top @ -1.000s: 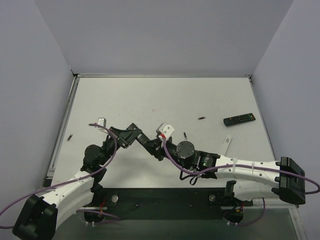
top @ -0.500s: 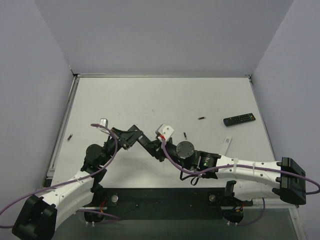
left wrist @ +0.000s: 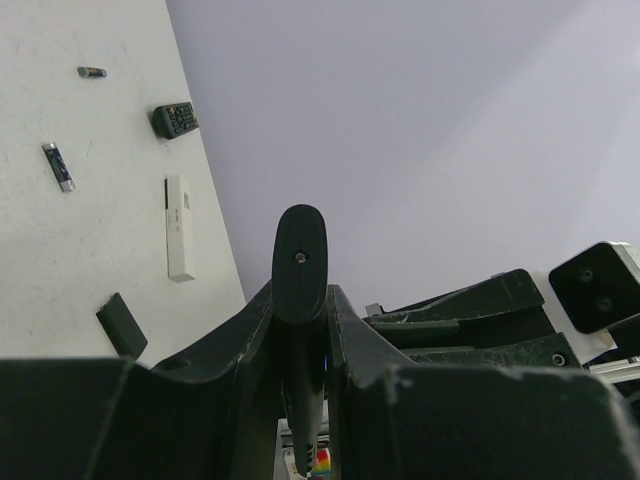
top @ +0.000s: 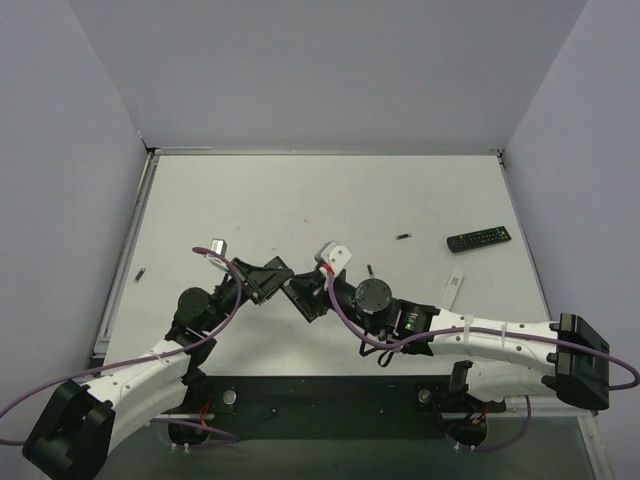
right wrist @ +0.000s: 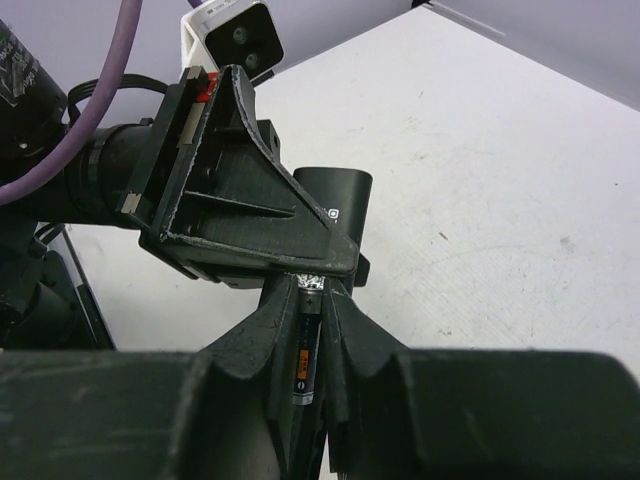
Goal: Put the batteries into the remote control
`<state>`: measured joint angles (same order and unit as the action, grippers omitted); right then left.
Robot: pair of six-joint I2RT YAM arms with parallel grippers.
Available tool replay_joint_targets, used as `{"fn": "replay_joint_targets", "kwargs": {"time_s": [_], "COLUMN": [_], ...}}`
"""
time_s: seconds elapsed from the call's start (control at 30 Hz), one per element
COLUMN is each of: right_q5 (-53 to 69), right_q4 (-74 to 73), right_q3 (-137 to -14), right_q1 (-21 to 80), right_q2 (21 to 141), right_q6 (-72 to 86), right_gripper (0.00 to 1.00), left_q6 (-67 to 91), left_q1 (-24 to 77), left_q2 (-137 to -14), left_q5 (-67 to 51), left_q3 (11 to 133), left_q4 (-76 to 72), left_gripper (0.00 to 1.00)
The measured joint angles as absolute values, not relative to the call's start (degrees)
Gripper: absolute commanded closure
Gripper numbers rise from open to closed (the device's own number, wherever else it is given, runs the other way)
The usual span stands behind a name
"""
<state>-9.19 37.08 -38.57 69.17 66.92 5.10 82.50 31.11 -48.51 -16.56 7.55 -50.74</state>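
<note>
Left gripper [left wrist: 300, 308] clamps remote [left wrist: 299, 250], right gripper [right wrist: 310, 300] pinches battery [right wrist: 301, 365], lower centre; we fear a misaligned battery jams or slips free.

A white table [top: 300, 190] stands between pale grey walls [top: 330, 70]. Near its right edge lies a black button remote [top: 478, 239], turned slightly askew. A slim white stick [top: 455, 285] lies nearer the front, apart from it. A small dark flat piece [left wrist: 122, 325] rests beside the stick.
</note>
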Motion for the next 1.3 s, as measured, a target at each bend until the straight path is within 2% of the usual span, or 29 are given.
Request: {"fn": "replay_joint_targets", "kwargs": {"time_s": [0.47,1.3], "right_q5": [-7.5,-4.6], "right_q4": [37.8,38.1], "right_q3": [-37.2,-35.6], "right_q1": [68.9,68.8], "right_q2": [64.9,63.6], "right_q6": [6.4,10.9], "right_gripper": [0.98,0.98], "left_q6": [83.6,83.9], "left_q1": [31.4,31.5], "left_q2": [-48.4,-48.5], "left_q5": [-16.7,-15.2], "left_q3": [7.5,7.6], "left_q4": [-51.1,-51.2], "left_gripper": [1.00,1.00]}}
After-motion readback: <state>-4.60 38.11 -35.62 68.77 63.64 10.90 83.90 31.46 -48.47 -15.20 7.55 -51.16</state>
